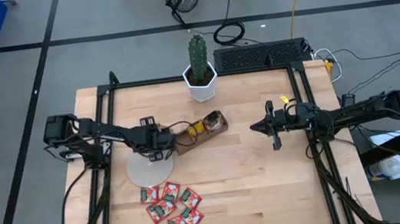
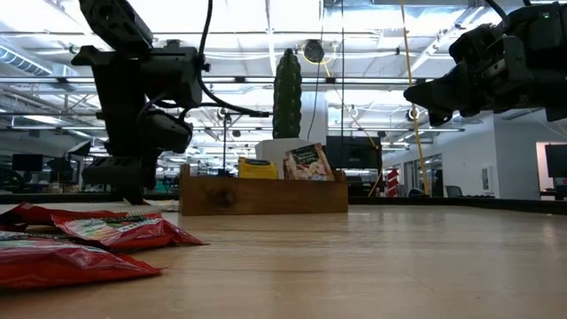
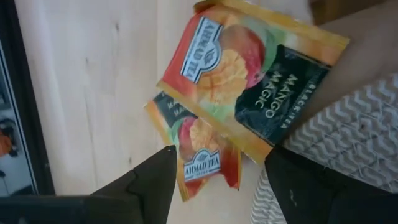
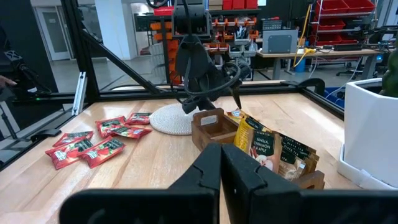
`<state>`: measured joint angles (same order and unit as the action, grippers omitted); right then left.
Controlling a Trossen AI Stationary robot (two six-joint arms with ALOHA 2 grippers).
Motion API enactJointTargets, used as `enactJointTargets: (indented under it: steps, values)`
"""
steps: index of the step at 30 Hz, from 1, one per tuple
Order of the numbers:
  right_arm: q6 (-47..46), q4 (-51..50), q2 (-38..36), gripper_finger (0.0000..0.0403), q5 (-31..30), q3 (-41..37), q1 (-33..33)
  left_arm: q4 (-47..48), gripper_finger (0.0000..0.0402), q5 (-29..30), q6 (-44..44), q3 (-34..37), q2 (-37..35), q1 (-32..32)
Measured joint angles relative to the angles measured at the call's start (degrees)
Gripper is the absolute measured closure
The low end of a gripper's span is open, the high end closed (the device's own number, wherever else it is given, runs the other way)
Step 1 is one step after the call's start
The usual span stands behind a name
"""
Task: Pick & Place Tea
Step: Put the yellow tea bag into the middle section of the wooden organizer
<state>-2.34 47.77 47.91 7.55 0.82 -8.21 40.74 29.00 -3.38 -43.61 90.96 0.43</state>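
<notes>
Red sachets (image 1: 172,204) wait near the tray (image 1: 201,133) — left gripper (image 1: 160,147), fingers spread and empty, over orange ones (image 3: 249,81); right gripper (image 1: 260,127) closed, idle.

Grey floor (image 1: 95,17) with dark seams, red bins (image 4: 339,15) on shelves, bright ceiling lights (image 2: 266,18).

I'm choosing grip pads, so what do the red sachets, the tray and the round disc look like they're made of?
Red sachets: probably glossy foil or plastic film, with shiny crinkled faces. Tray: brown wood, matte, with visible grain. Round disc: seemingly woven or knitted fabric, pale with a ribbed texture.
</notes>
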Motion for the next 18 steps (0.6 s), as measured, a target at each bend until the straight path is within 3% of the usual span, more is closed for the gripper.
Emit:
enactJointTargets:
  steps: [9,18]
  values:
    - [0.0,0.0,0.0,0.0403,0.0,0.0,0.0,-6.8,0.0156,1.5,3.3,3.0,-0.2,0.0]
    - [0.0,0.0,0.0,0.0403,0.0,0.0,0.0,-10.4,0.0156,6.7,4.9,3.9,0.0,0.0]
